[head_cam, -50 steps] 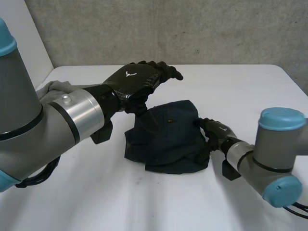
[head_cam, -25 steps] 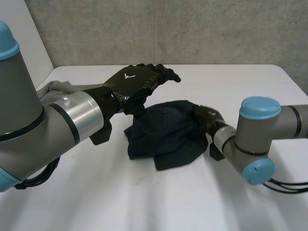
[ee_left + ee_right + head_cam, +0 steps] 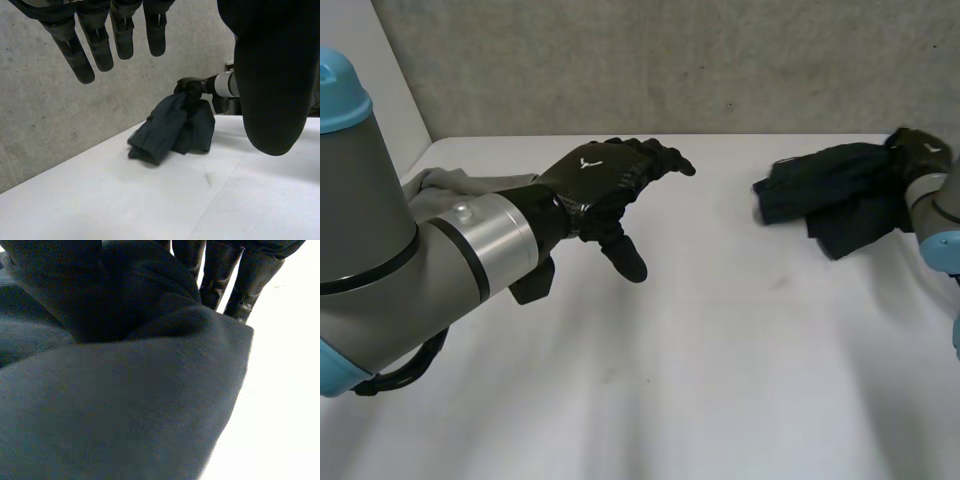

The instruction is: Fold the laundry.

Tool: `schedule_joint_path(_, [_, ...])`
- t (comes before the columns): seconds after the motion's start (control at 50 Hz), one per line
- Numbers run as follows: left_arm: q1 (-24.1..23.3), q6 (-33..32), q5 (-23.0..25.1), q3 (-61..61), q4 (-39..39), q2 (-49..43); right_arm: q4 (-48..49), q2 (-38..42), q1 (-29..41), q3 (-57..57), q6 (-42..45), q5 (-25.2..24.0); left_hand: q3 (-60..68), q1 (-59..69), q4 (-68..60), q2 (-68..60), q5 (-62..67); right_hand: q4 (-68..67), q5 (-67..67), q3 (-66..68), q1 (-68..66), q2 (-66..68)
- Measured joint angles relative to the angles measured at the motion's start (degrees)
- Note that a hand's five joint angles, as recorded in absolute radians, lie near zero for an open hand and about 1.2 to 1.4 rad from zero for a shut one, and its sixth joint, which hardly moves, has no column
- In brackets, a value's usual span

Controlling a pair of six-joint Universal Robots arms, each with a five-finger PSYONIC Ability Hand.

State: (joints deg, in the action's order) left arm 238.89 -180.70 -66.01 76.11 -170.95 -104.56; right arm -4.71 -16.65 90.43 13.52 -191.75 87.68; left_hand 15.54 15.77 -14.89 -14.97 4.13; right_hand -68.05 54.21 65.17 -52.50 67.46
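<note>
Fingers (image 3: 255, 270) of the right hand (image 3: 923, 152) hold a dark cloth (image 3: 840, 195). They lie against one side of it, and a thick fold covers the rest of the palm. In the left wrist view, this hand sits curled on the cloth's top end.

The dark cloth is navy, almost black. It is bunched into a lumpy roll with deep folds, not flat and not neat. One end is tucked in the right hand. The other end is blunt and points toward the middle of the surface (image 3: 720, 350). So its long way runs sideways across the far right part of the surface, sloping down from the hand. The low end is right down at the surface, but I cannot tell if it touches. The right arm (image 3: 222, 84) reaches in from the right edge, behind the hand.

The left hand (image 3: 600, 175) is well apart from the cloth and holds nothing. Its fingers (image 3: 120, 35) are straight and a little spread, pointing toward the right side. Its thumb (image 3: 275, 75) sticks down toward the surface. The palm faces down and hangs above the white top. The left arm (image 3: 380, 240) comes in big and grey from the near left.

A light grey cloth (image 3: 435, 185) lies in a heap at the left edge, just behind that arm.
</note>
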Motion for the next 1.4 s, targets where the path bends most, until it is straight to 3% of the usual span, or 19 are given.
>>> schedule_joint_path(0.22, [-0.05,0.35,0.0,-0.01,0.0,-1.38,2.47,3.02,-5.54,-1.4,-0.04,0.5,0.0,0.0,0.0,0.0,0.0,-0.01,0.03,1.03,0.0,0.0])
schedule_joint_path(0.54, [-0.52,0.45,0.0,0.0,0.0,-1.86,2.68,3.27,-14.26,-1.28,2.21,-5.91,0.0,0.0,0.0,0.0,0.0,0.51,-0.03,0.72,0.0,-0.57])
schedule_joint_path(0.58, [-0.53,0.7,0.0,0.0,0.0,-1.9,2.61,3.26,-14.51,-1.44,2.86,-7.42,0.0,0.0,0.0,0.0,0.0,15.49,-13.77,-14.72,13.71,-16.59])
schedule_joint_path(0.6, [-0.52,0.83,0.0,0.0,0.0,-1.91,2.58,3.26,-14.54,-1.48,3.04,-7.91,0.0,0.0,0.0,0.0,0.0,16.7,-14.95,-15.9,14.88,-17.85])
schedule_joint_path(0.62, [-0.51,1.03,0.0,0.0,0.0,-1.95,2.46,3.25,-14.58,-1.58,3.48,-9.11,0.0,0.0,0.0,0.0,0.0,34.31,-31.88,-32.41,31.39,-34.72])
schedule_joint_path(0.66, [-0.48,1.46,0.0,0.01,0.0,-1.99,2.13,3.2,-14.6,-1.82,4.25,-10.94,0.0,0.0,0.0,0.0,0.0,49.87,-45.55,-47.55,39.64,-49.97])
schedule_joint_path(0.78, [-0.33,2.45,0.01,0.06,0.0,-2.04,-0.82,2.9,-14.88,-3.07,9.31,-13.62,0.0,0.0,0.0,0.0,0.0,54.62,-49.89,-52.89,40.95,-54.85])
schedule_joint_path(1.02, [-0.32,2.74,0.07,0.02,0.0,-1.96,-5.48,-0.78,-18.03,-2.47,41.02,-1.99,0.0,0.0,0.0,0.0,0.0,54.62,-50.4,-52.89,40.95,-54.85])
schedule_joint_path(1.24, [-0.35,2.7,0.08,0.08,0.0,-1.73,-5.74,-6.78,-17.36,2.78,43.83,-4.61,0.0,0.0,0.0,0.0,0.0,54.62,-50.4,-52.89,40.95,-54.86])
schedule_joint_path(1.4, [0.24,2.65,-0.04,-0.16,-0.52,-0.44,-5.89,-17.14,-12.22,4.97,41.7,-0.03,0.0,0.0,0.0,0.0,0.0,54.62,-50.4,-52.89,40.95,-54.86])
